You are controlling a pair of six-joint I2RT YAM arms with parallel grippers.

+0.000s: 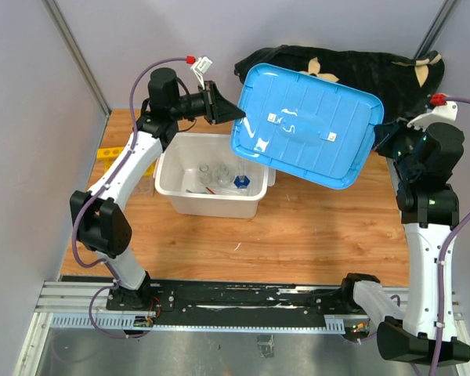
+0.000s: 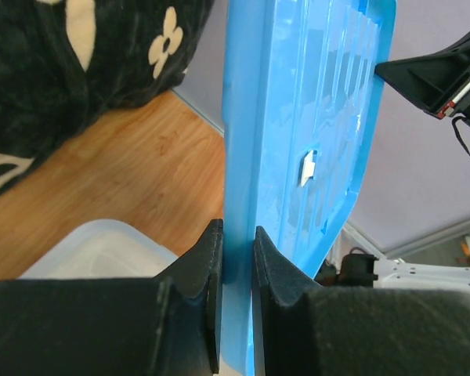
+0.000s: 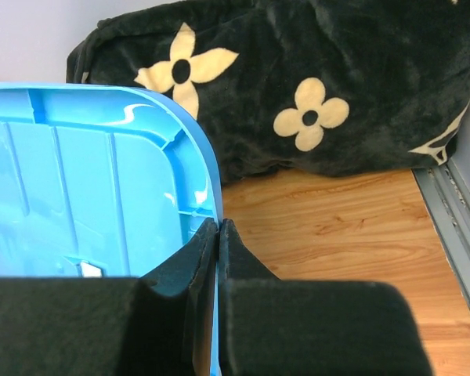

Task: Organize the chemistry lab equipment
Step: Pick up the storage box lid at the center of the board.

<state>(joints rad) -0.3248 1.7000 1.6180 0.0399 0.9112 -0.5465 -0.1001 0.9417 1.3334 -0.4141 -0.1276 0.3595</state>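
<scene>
A: Where is the lab glassware?

B: In the white tub on the left half of the table. Several small clear glass flasks stand together on its floor, with a blue-capped tube just to their right. The yellow rack lies outside the tub at the table's far left edge, partly hidden behind the left arm.

A: And the lid?

B: The blue lid is off, tilted in the air above the tub's far right corner. The left tool is clamped on the lid's left edge, a finger pressed to each face. The right tool pinches the rim on the opposite side, fingers nearly together.

A: What surrounds them?

B: A wood-grain table. A black cloth with cream flowers is heaped along the far edge, behind the lid. Plain pale grey walls close in the left and far sides. A metal rail carrying both arm bases runs along the near edge.

A: Any writing?

B: Two small white marks sit on the lid's top, too small to read.
</scene>
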